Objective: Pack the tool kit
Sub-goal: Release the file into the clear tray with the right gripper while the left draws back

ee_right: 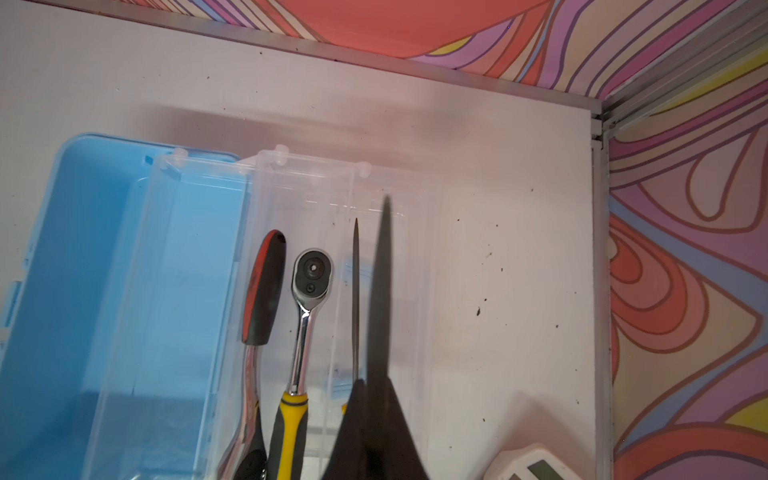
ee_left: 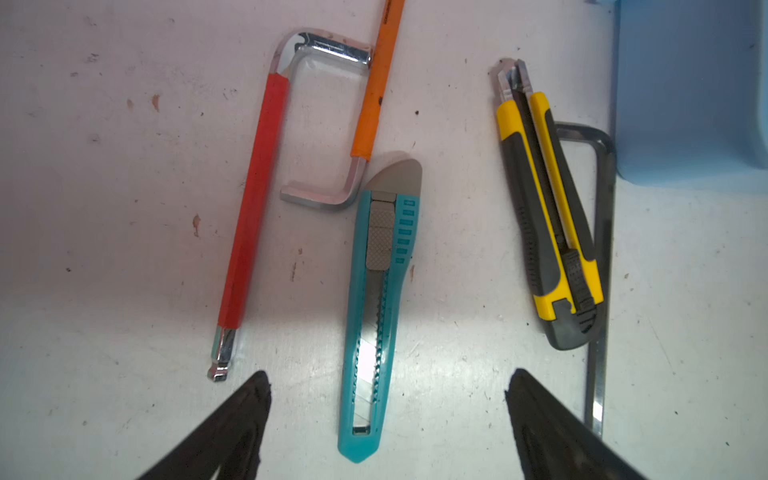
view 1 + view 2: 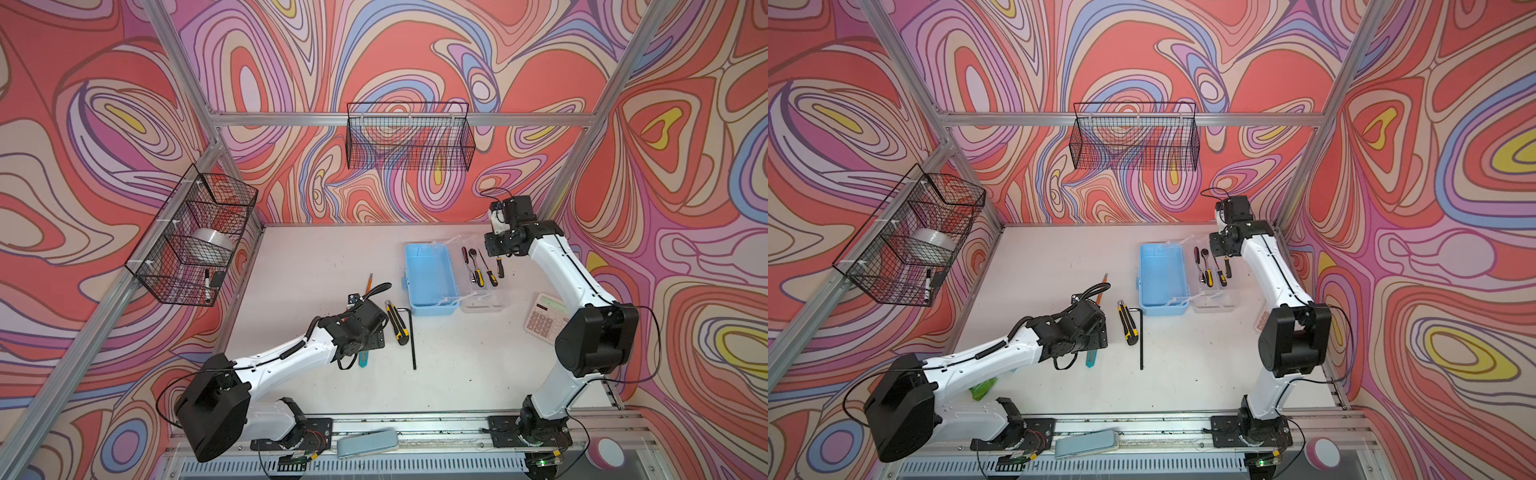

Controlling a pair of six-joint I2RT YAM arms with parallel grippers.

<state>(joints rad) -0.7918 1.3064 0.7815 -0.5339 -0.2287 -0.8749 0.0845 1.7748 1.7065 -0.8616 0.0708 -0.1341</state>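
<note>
The light blue tool kit case lies open at the back right, its clear lid flat beside it. Two ratchets and a thin pointed tool rest on the lid. My left gripper hangs open over the tail of a teal utility knife. Nearby lie a red hex key, an orange hex key, a yellow-black knife and a long black hex key. My right gripper is shut above the lid's right edge. A dark blurred strip runs out from its tips; I cannot tell what it is.
A small black-and-yellow screwdriver shows just below the right wrist. A pink calculator lies partly under the right arm. The pale pedal sits on the front rail. Wire baskets hang on the back and left walls.
</note>
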